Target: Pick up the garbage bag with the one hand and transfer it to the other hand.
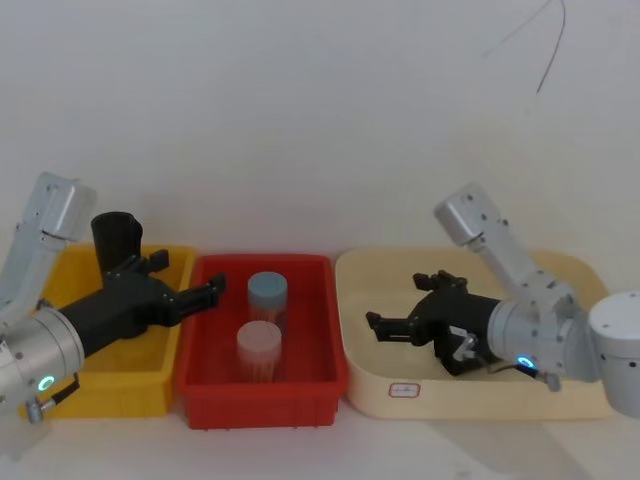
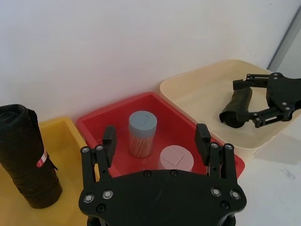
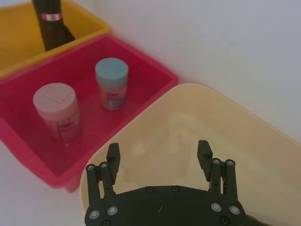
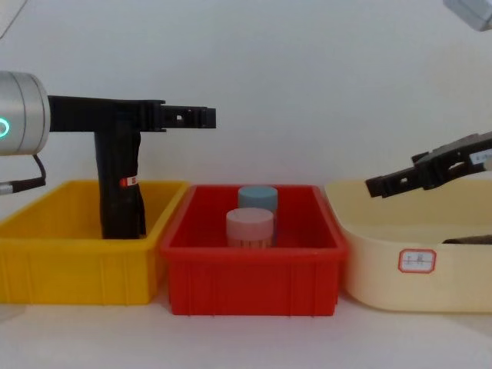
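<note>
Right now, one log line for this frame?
phase: pre-grasp | left gripper: open, empty, over red bin rim | right gripper: open, empty, above cream tray | garbage bag: lying in cream tray, not gripped

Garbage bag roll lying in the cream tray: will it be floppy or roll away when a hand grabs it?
The garbage bag is tightly rolled, so it probably holds shape under a squeeze. Its flared end looks loose and may flop. Lying on its side in the cream tray, it could roll if nudged.
</note>
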Action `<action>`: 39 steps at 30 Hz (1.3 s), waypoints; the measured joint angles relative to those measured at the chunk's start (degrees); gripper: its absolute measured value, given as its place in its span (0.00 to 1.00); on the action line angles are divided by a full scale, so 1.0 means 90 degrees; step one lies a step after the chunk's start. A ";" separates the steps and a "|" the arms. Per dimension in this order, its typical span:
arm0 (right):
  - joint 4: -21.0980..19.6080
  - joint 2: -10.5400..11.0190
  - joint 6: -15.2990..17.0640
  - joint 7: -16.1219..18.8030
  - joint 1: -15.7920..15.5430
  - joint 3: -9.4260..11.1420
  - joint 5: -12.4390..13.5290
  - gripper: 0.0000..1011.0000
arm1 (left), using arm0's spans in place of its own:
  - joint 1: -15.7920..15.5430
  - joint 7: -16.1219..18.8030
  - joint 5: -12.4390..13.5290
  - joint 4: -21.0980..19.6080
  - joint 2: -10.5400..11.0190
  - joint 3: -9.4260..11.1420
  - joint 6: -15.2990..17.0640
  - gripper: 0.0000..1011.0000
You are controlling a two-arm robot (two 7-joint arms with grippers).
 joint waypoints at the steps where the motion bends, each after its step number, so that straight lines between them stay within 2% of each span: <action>1: 0.0013 -0.0006 0.0015 0.0014 0.0023 -0.0025 -0.0010 0.99 | -0.0001 0.0003 0.0002 0.0002 0.0000 0.0000 0.0000 0.99; 8: 0.0056 -0.0071 0.0214 0.0230 0.0258 -0.0208 -0.0107 0.99 | -0.0005 0.0023 0.0014 0.0013 0.0000 -0.0001 0.0000 0.99; 18: -0.0007 -0.0143 0.0451 0.0451 0.0483 -0.0269 -0.0102 0.99 | -0.0009 0.0034 0.0021 0.0020 0.0000 -0.0001 -0.0001 0.99; 32: -0.0004 -0.0261 0.0862 0.0860 0.0732 -0.0244 0.0258 0.99 | -0.0012 0.0042 0.0029 0.0026 0.0000 -0.0001 -0.0006 0.99; 39: 0.0108 -0.0360 0.0937 0.1030 0.0828 -0.0352 0.0373 0.99 | -0.0013 0.0043 0.0028 0.0026 0.0000 -0.0001 -0.0006 0.99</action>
